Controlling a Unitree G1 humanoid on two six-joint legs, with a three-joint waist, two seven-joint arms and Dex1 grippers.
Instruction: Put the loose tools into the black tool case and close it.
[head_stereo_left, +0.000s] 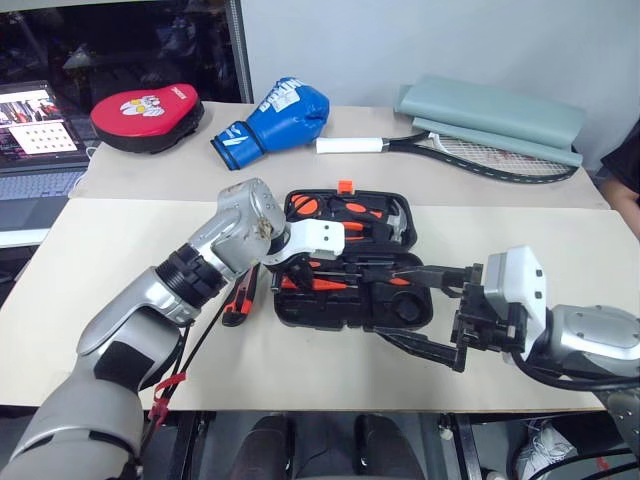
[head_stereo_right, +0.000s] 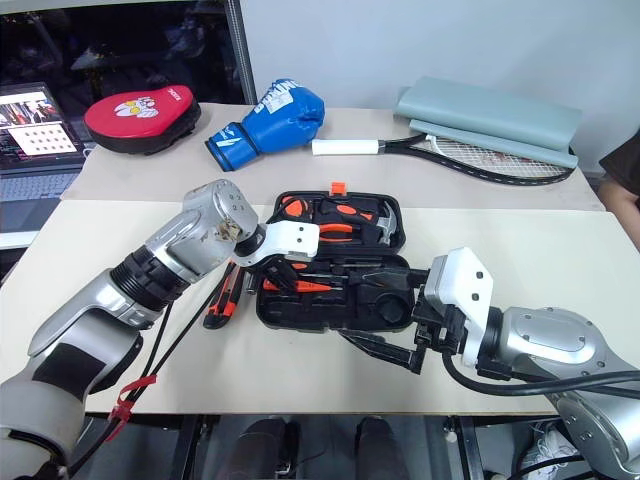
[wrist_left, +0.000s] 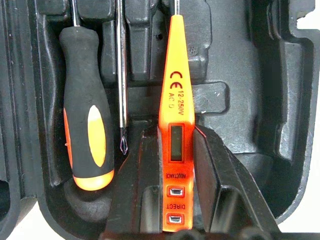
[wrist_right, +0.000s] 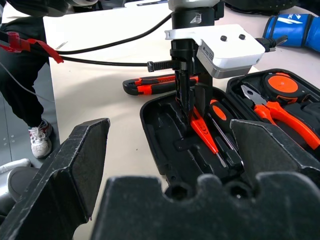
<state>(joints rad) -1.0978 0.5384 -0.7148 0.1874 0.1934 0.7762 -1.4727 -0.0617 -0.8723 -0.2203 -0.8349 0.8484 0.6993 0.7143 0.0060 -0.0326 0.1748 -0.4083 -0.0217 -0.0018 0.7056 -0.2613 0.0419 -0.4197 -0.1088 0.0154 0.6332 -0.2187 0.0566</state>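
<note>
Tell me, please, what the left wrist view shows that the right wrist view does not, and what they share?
Left wrist view: the printed markings and small display window on the red tester screwdriver, and the tip of a bare metal shaft beside it.

Right wrist view: the utility knife lying on the table beside the case, the pliers in the lid half, the blue boxing glove, and the open right pincer.

Both: the left pincer shut on the tester screwdriver inside the black tool case, next to an orange-and-black screwdriver already seated.
</note>
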